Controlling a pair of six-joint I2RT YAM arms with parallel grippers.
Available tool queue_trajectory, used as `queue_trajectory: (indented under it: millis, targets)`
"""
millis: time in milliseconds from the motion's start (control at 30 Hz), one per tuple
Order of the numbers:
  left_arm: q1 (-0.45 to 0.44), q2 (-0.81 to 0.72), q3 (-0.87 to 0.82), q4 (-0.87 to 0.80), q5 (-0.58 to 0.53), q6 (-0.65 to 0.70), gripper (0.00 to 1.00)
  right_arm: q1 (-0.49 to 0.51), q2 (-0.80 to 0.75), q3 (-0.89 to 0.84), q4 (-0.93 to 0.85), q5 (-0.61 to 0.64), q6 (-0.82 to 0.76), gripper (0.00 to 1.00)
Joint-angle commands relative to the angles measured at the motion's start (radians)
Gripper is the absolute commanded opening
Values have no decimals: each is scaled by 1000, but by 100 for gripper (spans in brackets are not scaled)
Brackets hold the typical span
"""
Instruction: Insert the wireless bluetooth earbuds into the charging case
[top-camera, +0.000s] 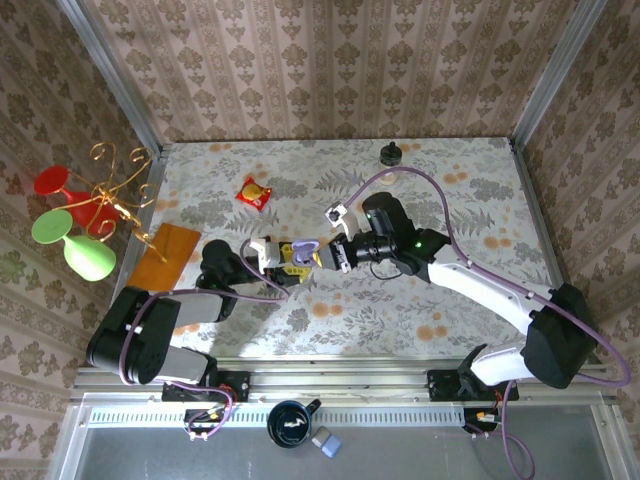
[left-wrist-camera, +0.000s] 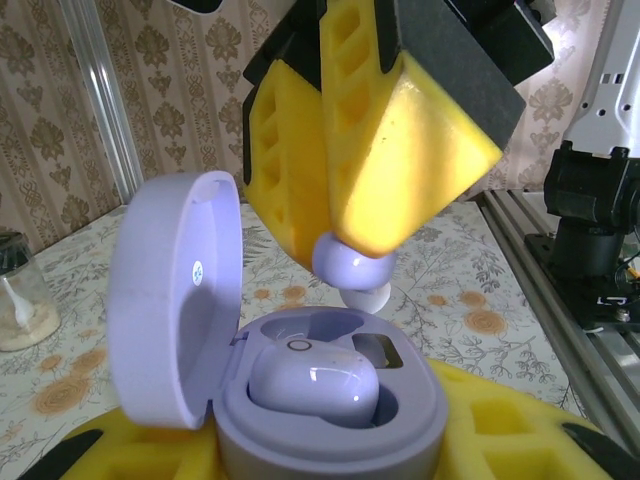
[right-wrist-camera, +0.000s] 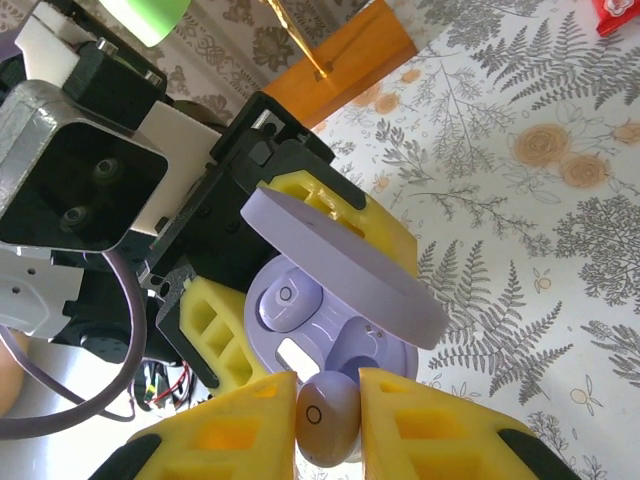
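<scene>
Just left of the table's middle, the left gripper (top-camera: 283, 258) is clamped on the base of the lilac charging case (left-wrist-camera: 330, 425), whose lid (left-wrist-camera: 175, 290) stands open on its far side. One seated earbud (left-wrist-camera: 315, 385) lies in a well of the case. Just above the other well, the second earbud (left-wrist-camera: 352, 270) is pinched narrowly between the yellow pads of the right gripper (top-camera: 327, 253), which meets the case from the right.

The table (top-camera: 480, 200) wears a grey floral cloth, and patterned wallpaper covers the walls around it. At the left edge a gold stand (top-camera: 115, 190) carries red and green glasses (top-camera: 85, 255), with an orange board (top-camera: 165, 255) beside it. A red packet (top-camera: 253, 194) lies beyond the left gripper, and a black knob (top-camera: 390, 154) stands at the far edge.

Metal posts (top-camera: 115, 75) mark the far corners and a rail (top-camera: 350, 375) the near edge. Bare cloth spreads over the right half, crossed by the right arm and its cable.
</scene>
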Motion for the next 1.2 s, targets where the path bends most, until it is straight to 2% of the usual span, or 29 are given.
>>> queue_trajectory:
  millis: [0,433,767,1167]
  targets:
    - [-5,4,23,39,42,-19,23,11,34,44,26,-39,-20,22]
    - [-5,5,28,44,49,-25,23,11,61,76,32,-24,-5,22]
    - [-7,14,28,44,45,-22,23,10,86,70,111,-24,53,22]
    - [-7,15,22,52,32,-15,23,4,89,33,164,33,93,21]
